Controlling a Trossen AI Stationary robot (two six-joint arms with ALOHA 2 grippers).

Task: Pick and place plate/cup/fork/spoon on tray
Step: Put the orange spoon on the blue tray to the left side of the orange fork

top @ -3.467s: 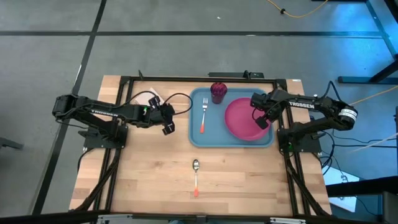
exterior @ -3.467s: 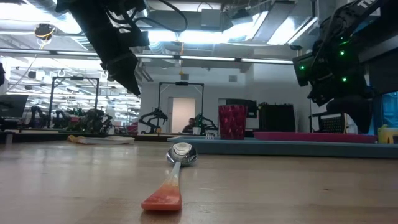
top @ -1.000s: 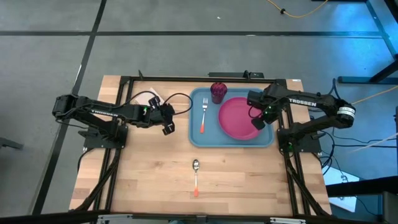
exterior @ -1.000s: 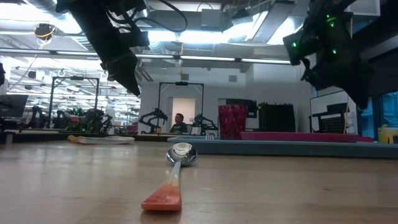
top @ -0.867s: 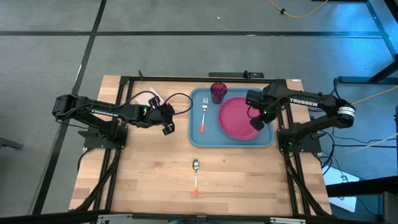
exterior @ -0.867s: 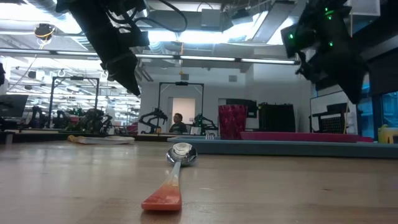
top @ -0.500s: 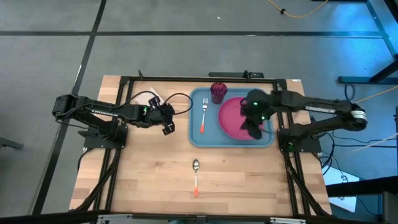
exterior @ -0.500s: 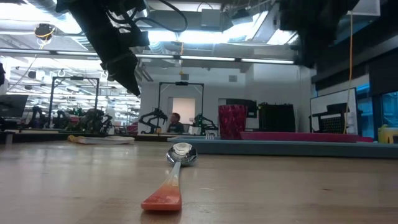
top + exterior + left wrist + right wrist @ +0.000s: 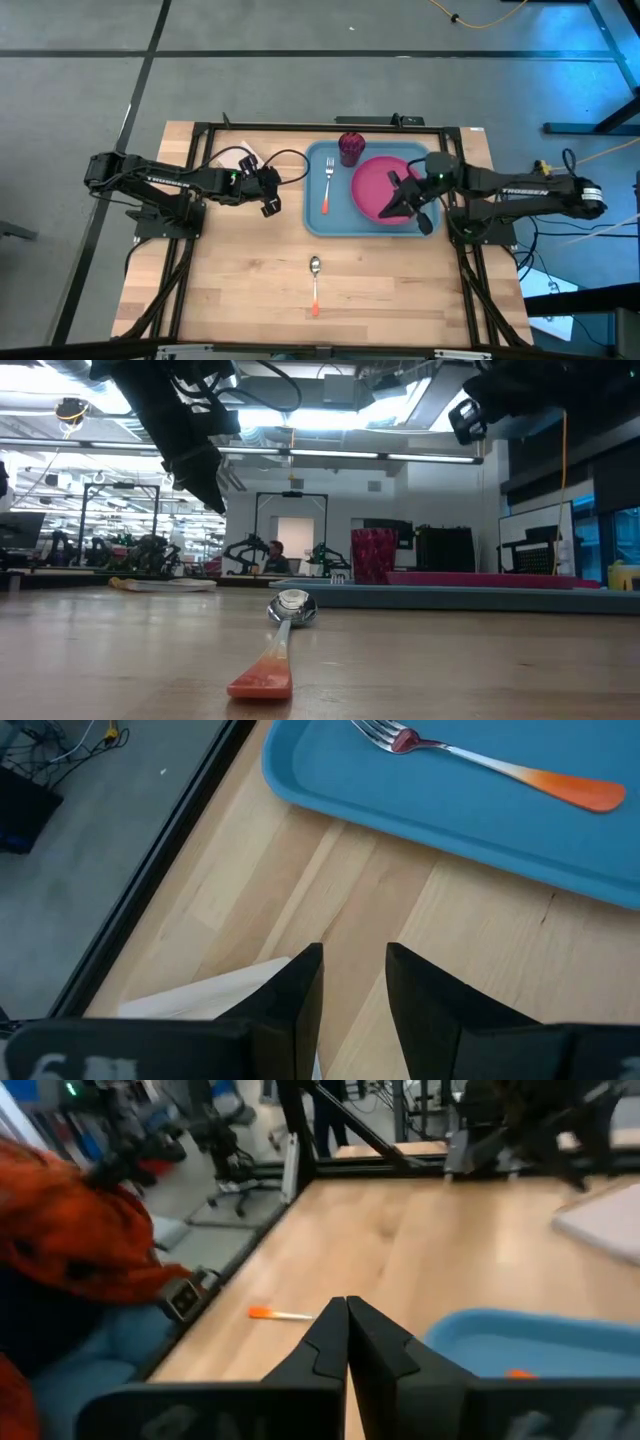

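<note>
A light wooden surface (image 9: 230,280) with a black frame. On it lie three things: a light-blue tray (image 9: 317,215) toward the far side, a spoon (image 9: 315,281) nearer than the tray with its orange handle pointing away from it, and a white napkin (image 9: 232,158) well left of the tray.

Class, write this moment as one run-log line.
On tray: plate, cup, fork | spoon on table | right gripper shut above plate | left gripper waiting beside tray

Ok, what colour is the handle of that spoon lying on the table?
Orange-red, on the small silver metal spoon with its rounded bowl; the low view shows it best.
</note>
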